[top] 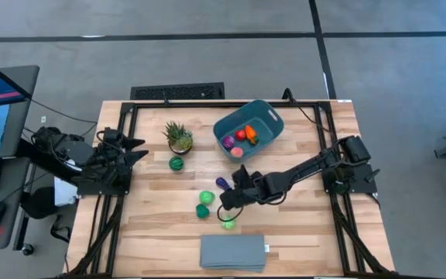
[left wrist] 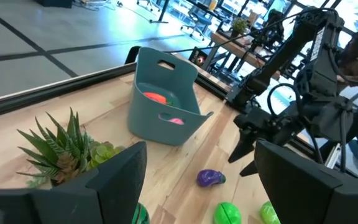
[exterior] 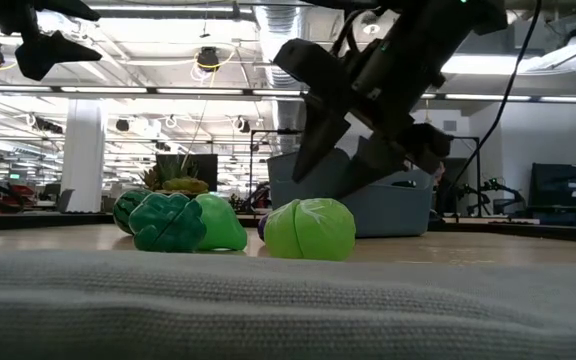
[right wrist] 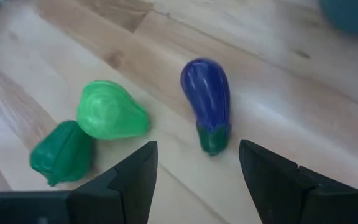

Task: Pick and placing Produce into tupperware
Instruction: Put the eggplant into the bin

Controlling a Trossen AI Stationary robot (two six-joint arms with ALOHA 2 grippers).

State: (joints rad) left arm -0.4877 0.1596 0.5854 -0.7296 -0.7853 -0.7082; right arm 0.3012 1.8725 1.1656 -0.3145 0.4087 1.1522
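Centre of the high view: my right gripper [top: 228,199] hangs wide open, empty, over purple eggplant [right wrist: 206,99]. Bin [top: 267,116] upper centre holds approx 4 pcs; approx 5 left on table. Left gripper [top: 139,149] idles at frame left, open, nothing held

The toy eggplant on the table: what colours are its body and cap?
The eggplant has a purple-blue body and green cap; right wrist view shows it best.

Right gripper [top: 229,195] hangs over the purple eggplant [right wrist: 207,102], jaws spread, bare desk [top: 300,225] on one side of it. Your nearest clutter: light green pear [right wrist: 112,119] and dark green pepper [right wrist: 62,152], touching each other, just beside the eggplant. Tupperware [top: 268,118] sits near it, top open, potted plant [top: 179,136] well apart.
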